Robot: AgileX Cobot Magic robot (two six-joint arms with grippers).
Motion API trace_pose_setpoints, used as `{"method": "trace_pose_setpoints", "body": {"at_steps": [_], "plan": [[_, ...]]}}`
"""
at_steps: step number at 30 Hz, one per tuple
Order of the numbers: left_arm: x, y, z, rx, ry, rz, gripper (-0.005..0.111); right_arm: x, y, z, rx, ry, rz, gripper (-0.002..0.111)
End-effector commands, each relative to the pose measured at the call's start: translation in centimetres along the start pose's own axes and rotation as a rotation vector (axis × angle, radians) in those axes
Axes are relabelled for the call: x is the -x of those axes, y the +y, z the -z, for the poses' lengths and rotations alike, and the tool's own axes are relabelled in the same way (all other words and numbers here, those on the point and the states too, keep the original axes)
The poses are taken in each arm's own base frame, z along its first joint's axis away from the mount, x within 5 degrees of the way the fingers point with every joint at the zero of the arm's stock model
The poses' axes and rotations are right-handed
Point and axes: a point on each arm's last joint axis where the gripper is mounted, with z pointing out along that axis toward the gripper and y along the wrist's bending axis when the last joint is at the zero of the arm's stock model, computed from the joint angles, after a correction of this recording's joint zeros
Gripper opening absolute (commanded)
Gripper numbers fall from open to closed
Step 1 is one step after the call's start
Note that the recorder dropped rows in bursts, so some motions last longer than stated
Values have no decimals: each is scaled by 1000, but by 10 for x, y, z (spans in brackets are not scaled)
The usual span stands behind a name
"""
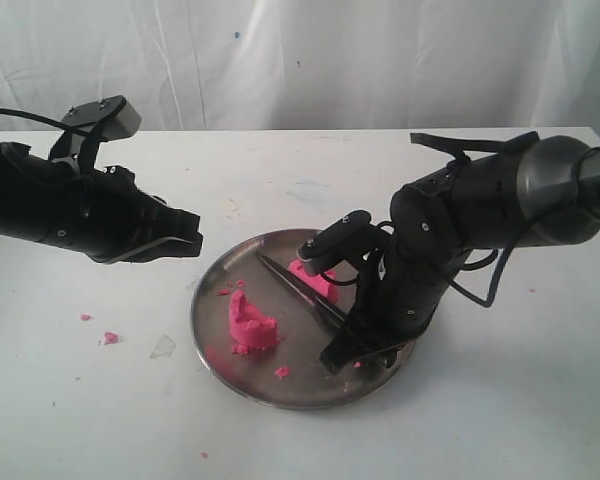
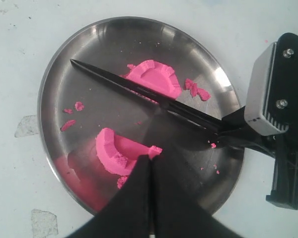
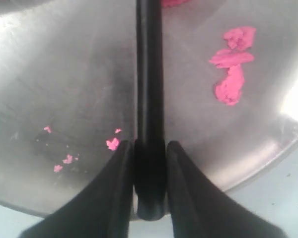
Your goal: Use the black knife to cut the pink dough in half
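Two pink dough halves (image 2: 154, 79) on the steel plate (image 2: 104, 44), black knife (image 2: 104, 75) between them, right gripper (image 3: 150, 153) clamped on its handle, left gripper (image 2: 150, 166) pinched empty above. A skewed lift could sweep dough off!

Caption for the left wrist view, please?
Pink dough cut into two halves on the steel plate, the right gripper holding the black knife between them.

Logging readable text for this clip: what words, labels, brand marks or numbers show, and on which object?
None: no readable text in any view. The steel plate, the black knife, the pink dough and the silver camera housing all show bare surfaces.
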Motion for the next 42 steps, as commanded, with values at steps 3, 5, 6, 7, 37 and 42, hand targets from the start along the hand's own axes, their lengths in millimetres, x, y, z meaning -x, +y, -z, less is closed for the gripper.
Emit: {"method": "trace_pose_setpoints", "body": {"at_steps": [3, 5, 6, 7, 37, 42], "plan": [[-2, -2, 0, -18, 8, 17, 0, 1, -1, 5, -16, -14, -6, 0], [-2, -2, 0, -18, 8, 17, 0, 1, -1, 5, -16, -14, -6, 0], [-2, -2, 0, -18, 8, 17, 0, 1, -1, 5, -16, -14, -6, 0], [-2, -2, 0, -18, 8, 17, 0, 1, -2, 6, -16, -16, -6, 0], [-1, -2, 0, -24, 1, 32, 0, 6, 3, 36, 35, -118, -94, 0], [-1, -3, 0, -26, 0, 35, 0, 8, 4, 67, 48, -215, -116, 0]]}}
